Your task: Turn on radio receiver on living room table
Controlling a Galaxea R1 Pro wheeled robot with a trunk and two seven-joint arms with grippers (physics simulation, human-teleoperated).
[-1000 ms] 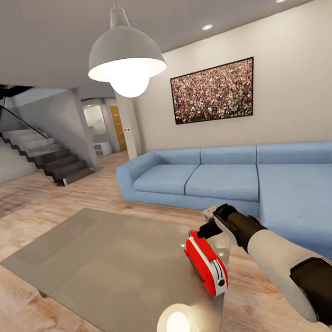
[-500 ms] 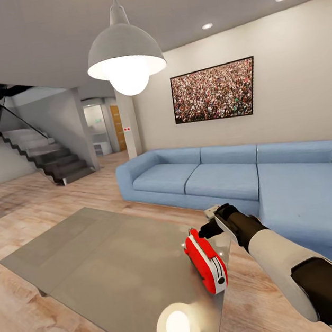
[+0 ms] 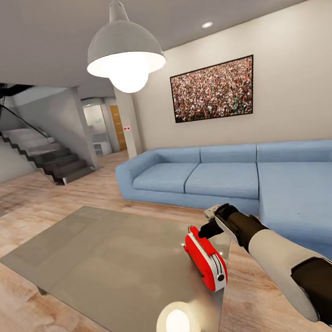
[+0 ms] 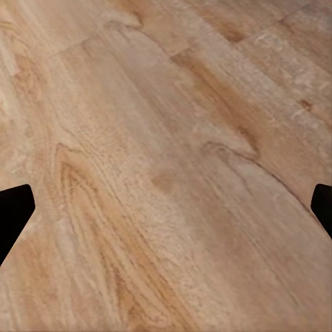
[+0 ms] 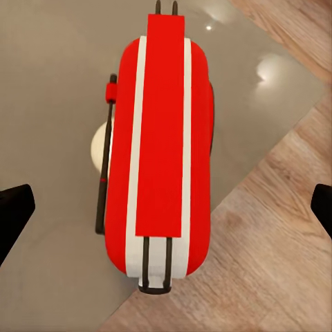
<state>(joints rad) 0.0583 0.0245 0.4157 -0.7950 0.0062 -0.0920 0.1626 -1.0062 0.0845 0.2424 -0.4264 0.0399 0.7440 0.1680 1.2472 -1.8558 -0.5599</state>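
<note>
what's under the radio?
The radio stands on the table at its corner nearest the right gripper, partly over the edge above wood floor. The glass beneath its base is covered.

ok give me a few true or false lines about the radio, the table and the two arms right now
1. The radio receiver stands near the table's edge closest to the sofa. True.
2. The right gripper is shut on the radio. False: its fingers stand wide apart in the right wrist view, with the radio between them and untouched.
3. The left wrist view looks at wood floor. True.
4. The radio lies on the sofa. False: it is on the glass table.
5. The pendant lamp is lit. True.
</note>
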